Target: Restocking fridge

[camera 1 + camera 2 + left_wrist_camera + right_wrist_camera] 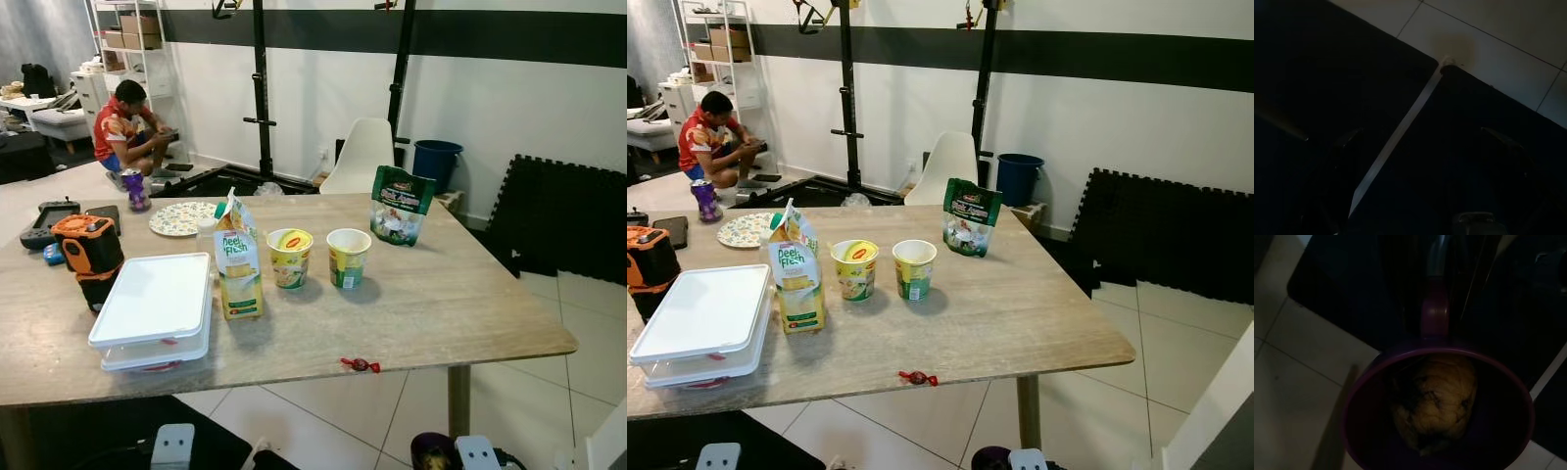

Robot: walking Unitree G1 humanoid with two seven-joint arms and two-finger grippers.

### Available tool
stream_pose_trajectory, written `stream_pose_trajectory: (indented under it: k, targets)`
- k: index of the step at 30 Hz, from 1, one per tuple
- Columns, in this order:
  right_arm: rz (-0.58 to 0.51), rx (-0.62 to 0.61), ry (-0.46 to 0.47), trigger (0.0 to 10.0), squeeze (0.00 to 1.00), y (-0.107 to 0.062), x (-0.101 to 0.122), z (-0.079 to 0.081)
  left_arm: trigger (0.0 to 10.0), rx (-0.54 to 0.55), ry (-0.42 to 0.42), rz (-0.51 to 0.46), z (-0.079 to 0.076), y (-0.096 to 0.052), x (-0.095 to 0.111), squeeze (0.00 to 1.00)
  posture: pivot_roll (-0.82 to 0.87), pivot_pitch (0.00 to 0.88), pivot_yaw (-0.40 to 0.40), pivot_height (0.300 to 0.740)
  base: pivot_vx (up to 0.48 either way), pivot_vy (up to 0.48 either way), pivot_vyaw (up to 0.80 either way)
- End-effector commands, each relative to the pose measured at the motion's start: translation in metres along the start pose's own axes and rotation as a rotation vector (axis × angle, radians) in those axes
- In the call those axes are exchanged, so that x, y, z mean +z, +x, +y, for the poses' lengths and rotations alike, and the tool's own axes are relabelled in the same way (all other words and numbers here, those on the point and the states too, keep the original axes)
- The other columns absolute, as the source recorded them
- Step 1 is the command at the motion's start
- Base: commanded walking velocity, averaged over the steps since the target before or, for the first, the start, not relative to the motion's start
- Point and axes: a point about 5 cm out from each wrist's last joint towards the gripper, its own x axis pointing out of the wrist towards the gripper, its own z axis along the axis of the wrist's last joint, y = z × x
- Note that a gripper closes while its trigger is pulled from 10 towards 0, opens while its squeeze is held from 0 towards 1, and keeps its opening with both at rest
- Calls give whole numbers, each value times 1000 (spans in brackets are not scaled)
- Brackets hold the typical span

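The juice carton [238,259], two noodle cups [290,257] and snack bag [400,205] are all standing on the table [470,304], not yet fetched, while the right gripper is apparently carrying a purple cup [1440,406]; the left gripper's grasp I cannot tell.

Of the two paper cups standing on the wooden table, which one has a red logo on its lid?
The yellow paper cup next to the juice carton has it. The green-and-white paper cup, on its other side nearer the green snack bag, shows a plain pale top.
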Motion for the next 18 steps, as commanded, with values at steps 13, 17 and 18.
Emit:
stream_pose_trajectory:
  k: [13,17,18]
  targets:
    - [19,12,-72,10000,0,-2,-12,4,10000,-22,-16,73,-6,-3,-17,0,3,55,-2,734,0,0,0]
    - [18,2,-62,10000,0,-2,-13,5,10000,-22,-5,76,-6,-5,-21,0,21,57,-5,734,0,0,0]
    - [18,2,-62,10000,0,-2,-13,5,10000,-22,-5,76,-6,-5,-21,0,21,57,-5,734,0,0,0]
